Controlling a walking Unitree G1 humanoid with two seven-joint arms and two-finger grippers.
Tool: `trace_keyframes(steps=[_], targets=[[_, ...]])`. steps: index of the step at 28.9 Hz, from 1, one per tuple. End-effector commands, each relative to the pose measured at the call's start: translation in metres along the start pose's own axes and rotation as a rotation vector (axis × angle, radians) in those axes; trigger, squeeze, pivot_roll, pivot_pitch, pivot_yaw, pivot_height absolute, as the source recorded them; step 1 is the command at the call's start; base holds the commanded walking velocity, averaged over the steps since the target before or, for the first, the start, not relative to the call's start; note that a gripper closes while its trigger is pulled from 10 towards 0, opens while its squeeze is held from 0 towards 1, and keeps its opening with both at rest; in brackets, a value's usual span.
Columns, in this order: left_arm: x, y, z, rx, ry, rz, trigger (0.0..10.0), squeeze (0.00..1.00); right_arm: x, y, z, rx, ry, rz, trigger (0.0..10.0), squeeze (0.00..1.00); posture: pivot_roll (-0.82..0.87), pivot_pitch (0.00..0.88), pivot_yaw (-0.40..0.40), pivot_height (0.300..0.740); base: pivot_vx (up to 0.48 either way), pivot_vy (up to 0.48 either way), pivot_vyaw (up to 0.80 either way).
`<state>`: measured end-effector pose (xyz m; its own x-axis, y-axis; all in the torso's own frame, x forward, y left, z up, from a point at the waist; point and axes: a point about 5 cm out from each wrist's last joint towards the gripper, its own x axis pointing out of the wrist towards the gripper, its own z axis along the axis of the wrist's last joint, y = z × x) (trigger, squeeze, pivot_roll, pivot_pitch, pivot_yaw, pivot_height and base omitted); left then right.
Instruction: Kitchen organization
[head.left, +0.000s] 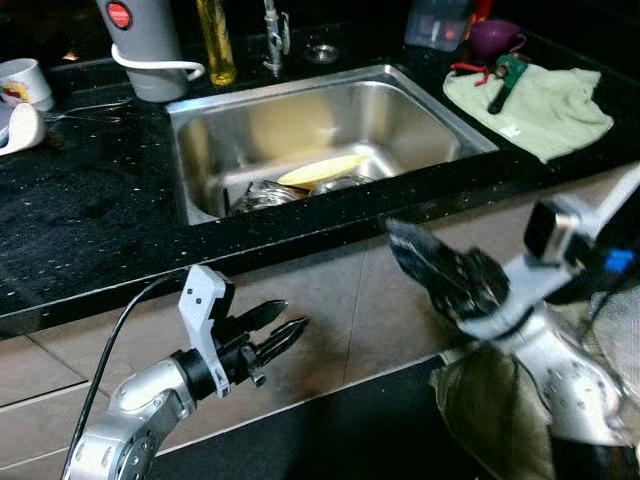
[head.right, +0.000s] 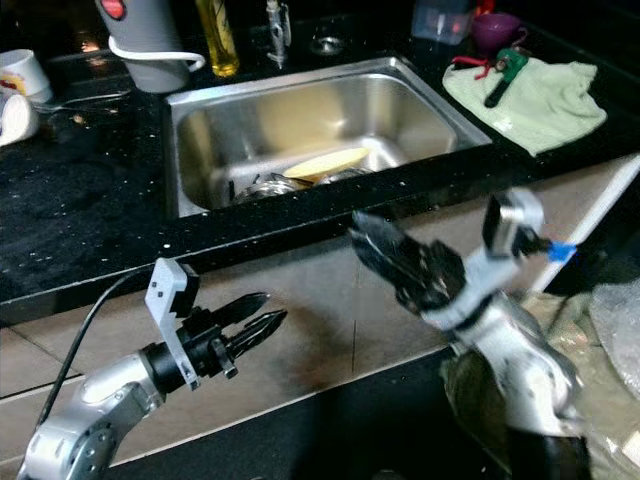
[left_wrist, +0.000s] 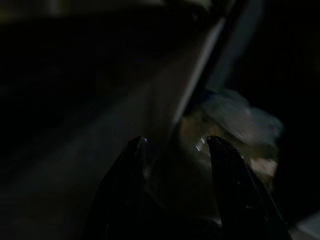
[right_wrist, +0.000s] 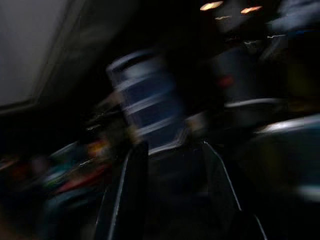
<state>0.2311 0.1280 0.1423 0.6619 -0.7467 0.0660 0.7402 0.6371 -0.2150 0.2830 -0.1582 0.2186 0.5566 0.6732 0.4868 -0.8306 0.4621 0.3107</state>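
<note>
Black surface (head.left: 90, 220), front edge runs across just above both grippers; tiled cabinet face below it. Sink (head.left: 420, 110) set into the surface, dishes (head.left: 320, 172) piled at its bottom. Behind the sink: grey kettle (head.left: 150, 45), oil bottle (head.left: 216, 40), tap (head.left: 272, 40). Mug (head.left: 25, 80) far left. Green towel (head.left: 545, 105) right of the sink, tool (head.left: 505, 80) lying on it, purple cup (head.left: 495, 38) beyond.

Left gripper (head.left: 282, 332) below the edge, in front of the cabinet, fingers parted, nothing between them. Right gripper (head.left: 425, 265) also below the edge, blurred, fingers spread, empty. Dishes well apart from both, up over the edge. Wrist views too dark or blurred to add more.
</note>
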Motion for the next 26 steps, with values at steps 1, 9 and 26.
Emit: trace_keyframes(steps=[1,9,26], targets=[[0.003,0.001,0.010,0.010,-0.039,0.037,10.0,0.00,-0.004,-0.014,0.000,-0.006,-0.011,-0.149,10.0,0.00,-0.06,0.023,0.033,0.732,0.000,0.000,0.00],[0.026,0.000,0.071,0.114,-0.276,0.225,10.0,0.00,0.021,-0.018,0.011,-0.008,-0.085,-0.228,10.0,0.00,-0.04,0.023,0.028,0.732,0.000,0.000,0.10],[-0.021,0.065,0.115,0.447,-0.241,0.875,10.0,0.00,0.047,-0.020,-0.012,-0.269,0.119,-0.305,10.0,0.00,-0.02,0.025,0.034,0.732,0.000,0.000,0.78]])
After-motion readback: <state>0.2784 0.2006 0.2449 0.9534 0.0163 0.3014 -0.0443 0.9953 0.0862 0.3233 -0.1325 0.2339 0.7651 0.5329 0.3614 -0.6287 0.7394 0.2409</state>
